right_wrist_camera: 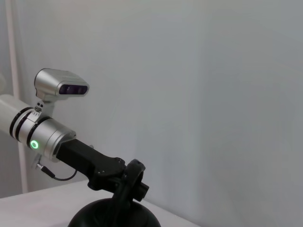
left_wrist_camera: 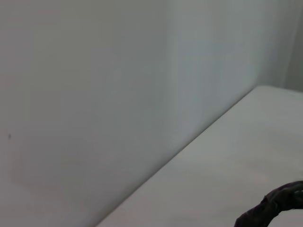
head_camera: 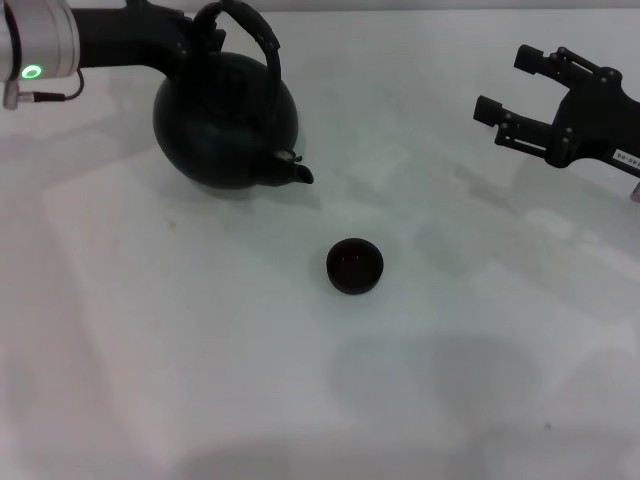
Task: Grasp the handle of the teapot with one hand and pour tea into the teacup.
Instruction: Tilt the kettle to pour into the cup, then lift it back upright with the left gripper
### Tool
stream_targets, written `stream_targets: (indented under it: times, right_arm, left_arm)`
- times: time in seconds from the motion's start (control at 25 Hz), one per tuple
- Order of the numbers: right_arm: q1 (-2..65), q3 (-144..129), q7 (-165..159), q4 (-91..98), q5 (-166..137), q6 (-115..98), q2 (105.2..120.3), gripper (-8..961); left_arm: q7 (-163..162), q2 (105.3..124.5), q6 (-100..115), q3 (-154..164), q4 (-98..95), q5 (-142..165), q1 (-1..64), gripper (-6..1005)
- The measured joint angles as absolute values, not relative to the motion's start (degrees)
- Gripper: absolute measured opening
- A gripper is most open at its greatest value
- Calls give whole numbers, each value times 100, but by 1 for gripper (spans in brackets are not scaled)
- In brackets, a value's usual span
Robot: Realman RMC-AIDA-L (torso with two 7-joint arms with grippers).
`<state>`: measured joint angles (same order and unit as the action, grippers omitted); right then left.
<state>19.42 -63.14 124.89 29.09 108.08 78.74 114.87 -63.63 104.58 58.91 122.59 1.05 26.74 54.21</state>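
The large black teapot (head_camera: 225, 125) is at the back left of the white table (head_camera: 200, 340), its short spout (head_camera: 298, 173) pointing toward the teacup. Its arched handle (head_camera: 255, 35) rises over the top. My left gripper (head_camera: 203, 38) comes in from the left and is shut on that handle, which the right wrist view confirms with the left gripper (right_wrist_camera: 130, 182) clamped above the teapot (right_wrist_camera: 113, 215). A bit of the handle (left_wrist_camera: 279, 203) shows in the left wrist view. The small dark teacup (head_camera: 354, 266) stands upright at the table's middle, apart from the spout. My right gripper (head_camera: 505, 83) hovers open at the back right.
A plain pale wall (right_wrist_camera: 213, 94) stands behind the table. Nothing else lies on the white tabletop around the teacup.
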Motion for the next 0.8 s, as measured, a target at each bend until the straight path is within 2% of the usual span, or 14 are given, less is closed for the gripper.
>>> stream_targets:
  times: [0.52, 0.8]
  right_arm:
    - [1947, -6170, 12541, 2897, 10783, 7849, 11476, 867]
    - [1942, -6161, 12538, 2892, 10769, 7843, 11450, 867]
  left_arm:
    - [-5797, 10438, 5688, 12279, -38, 2681, 5585, 116]
    - [-6198, 10345, 5533, 12274, -633, 3193, 5586, 116]
